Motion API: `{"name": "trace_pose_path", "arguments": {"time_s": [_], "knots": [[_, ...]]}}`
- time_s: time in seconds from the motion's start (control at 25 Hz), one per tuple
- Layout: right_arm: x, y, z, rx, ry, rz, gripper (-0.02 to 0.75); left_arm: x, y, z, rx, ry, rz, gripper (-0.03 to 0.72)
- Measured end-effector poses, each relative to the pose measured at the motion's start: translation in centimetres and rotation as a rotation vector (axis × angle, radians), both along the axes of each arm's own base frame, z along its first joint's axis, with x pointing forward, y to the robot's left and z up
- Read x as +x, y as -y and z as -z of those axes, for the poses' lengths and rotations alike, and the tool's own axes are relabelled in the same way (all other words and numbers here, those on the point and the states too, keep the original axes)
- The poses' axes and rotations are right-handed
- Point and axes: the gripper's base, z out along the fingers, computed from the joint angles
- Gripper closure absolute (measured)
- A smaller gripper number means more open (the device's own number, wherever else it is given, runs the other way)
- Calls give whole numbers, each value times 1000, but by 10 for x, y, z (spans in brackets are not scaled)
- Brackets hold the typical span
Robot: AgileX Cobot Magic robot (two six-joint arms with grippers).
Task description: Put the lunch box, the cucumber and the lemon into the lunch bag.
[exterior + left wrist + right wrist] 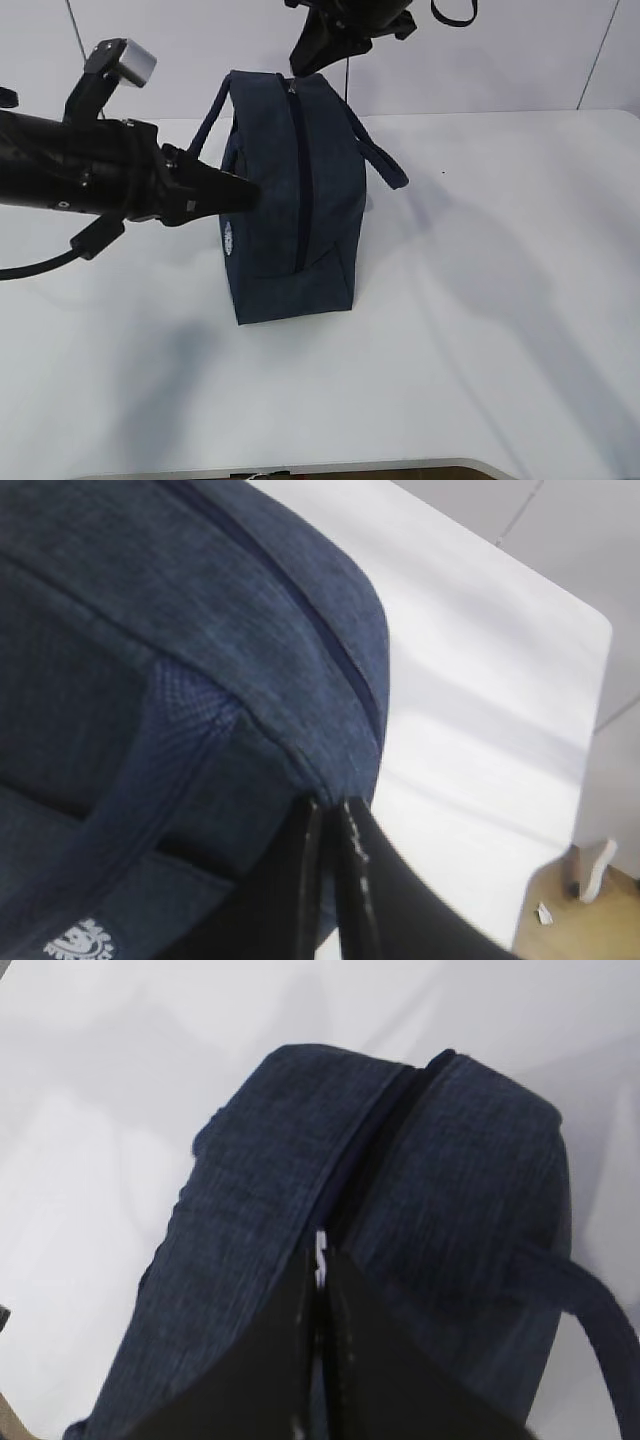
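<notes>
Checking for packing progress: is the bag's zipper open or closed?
Closed: the lunch bag shows its zipper as one unbroken seam, with no gap.

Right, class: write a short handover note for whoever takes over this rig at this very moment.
Left gripper: jaws shut, tip against the lunch bag's side.
Right gripper: jaws shut on something small and pale at the zipper on top of the bag, probably its pull.
The bag stands upright on the white table, zipper apparently closed.
Lunch box, cucumber and lemon are not visible; whether they are inside cannot be told.
Left: confirm contents.
</notes>
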Motion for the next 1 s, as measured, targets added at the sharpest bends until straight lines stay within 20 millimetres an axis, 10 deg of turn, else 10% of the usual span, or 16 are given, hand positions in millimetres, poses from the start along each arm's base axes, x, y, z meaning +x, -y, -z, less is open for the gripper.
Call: {"name": "trace_pose_path", "arguments": {"time_s": [1.0], "knots": [[11, 9, 7, -10, 30, 25, 733, -29, 3, 4, 52, -54, 346, 701]]}}
